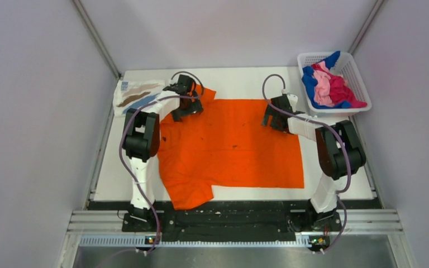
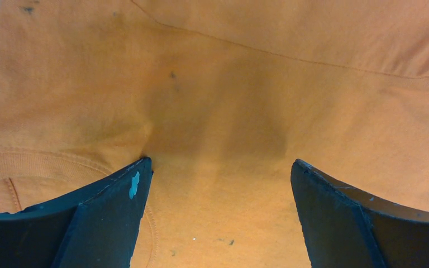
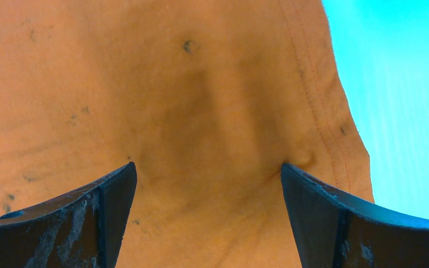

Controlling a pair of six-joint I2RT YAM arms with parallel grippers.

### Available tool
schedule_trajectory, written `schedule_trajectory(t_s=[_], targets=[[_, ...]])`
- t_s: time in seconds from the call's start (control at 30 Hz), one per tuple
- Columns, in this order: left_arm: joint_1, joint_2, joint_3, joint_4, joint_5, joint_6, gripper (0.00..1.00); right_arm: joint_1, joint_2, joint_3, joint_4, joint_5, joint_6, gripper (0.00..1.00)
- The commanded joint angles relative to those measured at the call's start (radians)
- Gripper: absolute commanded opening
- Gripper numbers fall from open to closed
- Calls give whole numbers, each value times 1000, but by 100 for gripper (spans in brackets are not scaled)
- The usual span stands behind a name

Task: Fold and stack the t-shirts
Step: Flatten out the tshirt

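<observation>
A bright orange t-shirt [image 1: 232, 145] lies spread flat over the middle of the table. My left gripper [image 1: 185, 96] is open at the shirt's far left corner, its fingertips [image 2: 137, 178] pressing down on the orange cloth [image 2: 218, 111]. My right gripper [image 1: 275, 114] is open at the shirt's far right corner, its fingertips [image 3: 124, 178] set on the cloth [image 3: 201, 111] near the stitched hem. A folded white shirt with brown and blue streaks [image 1: 137, 95] lies at the far left. Blue, pink and magenta shirts [image 1: 328, 84] fill the basket.
A white lattice basket [image 1: 357, 78] stands at the far right corner of the table. The black rail with both arm bases [image 1: 229, 218] runs along the near edge. Grey walls close in the sides.
</observation>
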Motion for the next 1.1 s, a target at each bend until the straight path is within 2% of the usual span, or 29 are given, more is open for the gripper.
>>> schedule_trajectory(t_s=[0.0, 0.13, 0.4, 0.53, 0.63, 0.7, 0.8, 0.93, 1.07], targets=[[48, 90, 69, -8, 7, -15, 99, -40, 79, 79, 16, -44, -13, 99], [68, 168, 213, -21, 25, -2, 99, -64, 146, 155, 16, -68, -26, 99], [86, 283, 408, -2, 62, 4, 99, -112, 269, 340, -13, -106, -64, 99], [88, 277, 469, -1, 85, 21, 99, -119, 276, 419, -43, -96, -96, 99], [87, 218, 473, 7, 108, 41, 99, -119, 224, 436, -67, -108, -114, 99], [80, 144, 430, 22, 105, 47, 99, -119, 156, 399, -70, -110, -112, 99], [60, -6, 275, 68, 89, 61, 99, -116, 7, 292, -55, -118, -96, 99], [9, -235, 12, 96, 61, 49, 99, -114, -209, 77, 26, -197, -67, 99], [-80, -441, -297, 50, 12, -8, 99, -115, -431, -169, 95, -186, 41, 99]])
